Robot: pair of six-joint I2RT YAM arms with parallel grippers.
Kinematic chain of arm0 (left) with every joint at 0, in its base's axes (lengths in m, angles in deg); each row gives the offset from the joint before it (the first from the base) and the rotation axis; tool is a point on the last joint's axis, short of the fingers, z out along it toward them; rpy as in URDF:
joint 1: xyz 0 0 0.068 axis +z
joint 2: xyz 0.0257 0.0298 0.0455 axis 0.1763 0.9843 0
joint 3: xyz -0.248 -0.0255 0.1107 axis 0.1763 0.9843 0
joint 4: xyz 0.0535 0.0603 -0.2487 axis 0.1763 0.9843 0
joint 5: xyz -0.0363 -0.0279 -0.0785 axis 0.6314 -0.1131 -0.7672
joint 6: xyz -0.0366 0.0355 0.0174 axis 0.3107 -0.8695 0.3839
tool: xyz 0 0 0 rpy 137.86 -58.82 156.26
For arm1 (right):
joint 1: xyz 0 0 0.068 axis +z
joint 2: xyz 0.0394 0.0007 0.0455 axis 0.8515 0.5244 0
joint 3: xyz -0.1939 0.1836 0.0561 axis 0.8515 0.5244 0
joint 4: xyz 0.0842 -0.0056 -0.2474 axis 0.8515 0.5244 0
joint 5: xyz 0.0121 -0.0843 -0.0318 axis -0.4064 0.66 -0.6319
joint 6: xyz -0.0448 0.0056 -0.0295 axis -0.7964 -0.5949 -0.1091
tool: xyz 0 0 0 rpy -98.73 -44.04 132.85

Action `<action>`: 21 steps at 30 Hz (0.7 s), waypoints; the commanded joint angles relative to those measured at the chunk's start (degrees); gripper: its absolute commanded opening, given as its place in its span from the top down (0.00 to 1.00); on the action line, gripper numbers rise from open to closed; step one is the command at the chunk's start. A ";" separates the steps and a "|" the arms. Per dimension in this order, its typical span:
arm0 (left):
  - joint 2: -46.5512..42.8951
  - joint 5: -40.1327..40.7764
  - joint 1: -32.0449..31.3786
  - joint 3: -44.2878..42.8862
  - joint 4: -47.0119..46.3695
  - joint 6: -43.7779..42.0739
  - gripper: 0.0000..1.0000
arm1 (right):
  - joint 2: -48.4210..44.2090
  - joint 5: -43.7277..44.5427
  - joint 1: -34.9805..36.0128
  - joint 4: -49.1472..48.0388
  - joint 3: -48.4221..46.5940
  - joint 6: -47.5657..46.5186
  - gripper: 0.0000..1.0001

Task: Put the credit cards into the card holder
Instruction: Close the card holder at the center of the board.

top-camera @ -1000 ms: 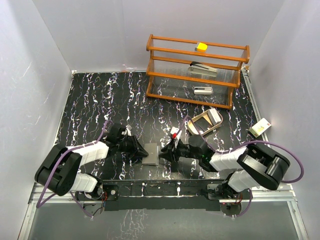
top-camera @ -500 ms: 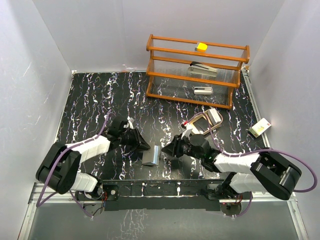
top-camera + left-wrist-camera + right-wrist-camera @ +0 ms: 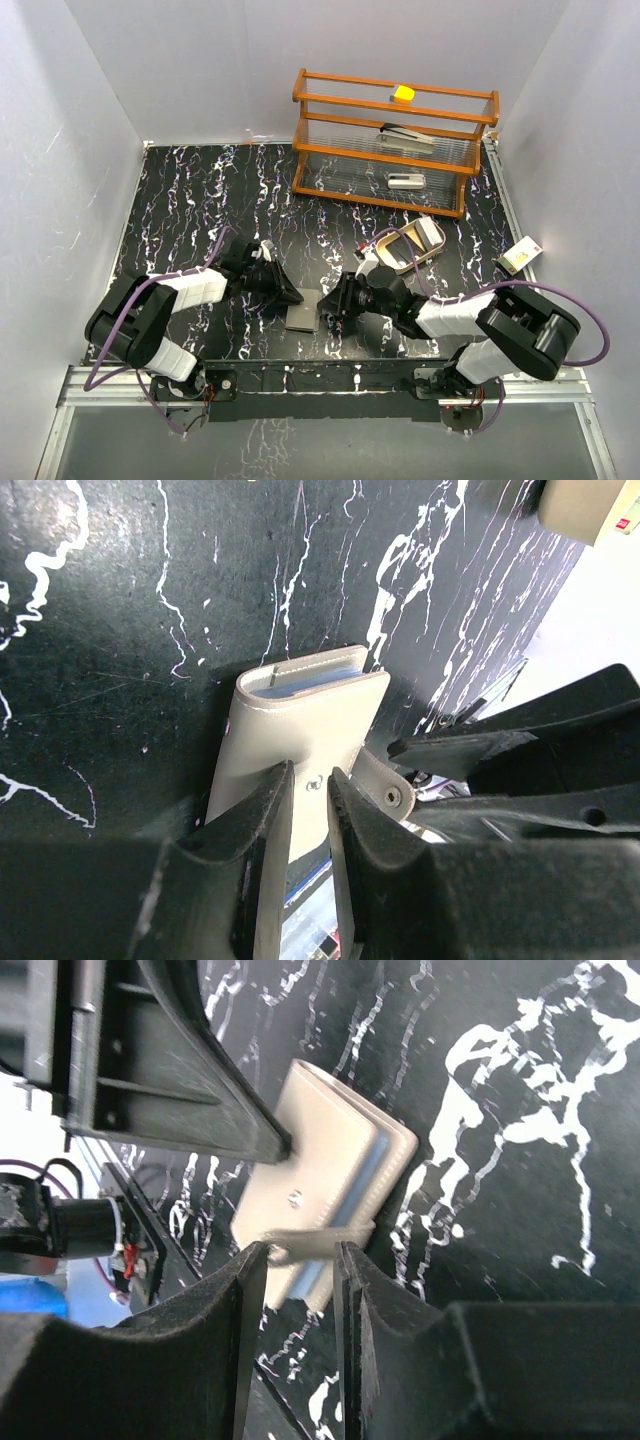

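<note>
The grey card holder (image 3: pixel 302 312) lies flat on the black bench (image 3: pixel 190 200), low in the middle of the top view. It is folded shut. In the left wrist view a pale blue card (image 3: pixel 315 680) peeks out of its open edge, tucked between the two grey sides.

The left gripper (image 3: pixel 310 775) has its fingers nearly together, with only a thin slit between them. It grasps nothing, and its tips rest on top of the card holder.

The right gripper (image 3: pixel 300 1252) comes from the other side. A small grey strap (image 3: pixel 312 1240) from the card holder lies between its fingertips. I cannot tell if it is squeezing the strap. A tiny snap button (image 3: pixel 292 1198) sits on the grey cover.

In the upper right of the top view stands a wooden rack (image 3: pixel 395 140) with a yellow block (image 3: pixel 403 94) on top. Below it is a tan tray (image 3: pixel 408 247). By the right wall sits a small box (image 3: pixel 520 256) with a red mark; its writing is too small to read.
</note>
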 commanded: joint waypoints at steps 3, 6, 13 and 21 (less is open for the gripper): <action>0.54 2.74 -0.39 1.39 3.33 -1.88 0.80 | 2.21 0.10 1.19 -4.00 -4.94 1.07 0.71; 0.72 2.73 -0.43 1.76 3.07 -1.67 0.80 | 4.25 -0.10 1.77 -4.14 -6.28 0.93 0.74; 0.48 2.61 -0.46 2.00 3.19 -1.27 0.80 | 8.67 0.91 3.44 -4.08 -8.42 1.64 0.76; -2.73 3.50 -0.44 0.64 6.36 -0.61 0.81 | 8.93 4.80 5.34 3.02 -10.80 0.13 0.79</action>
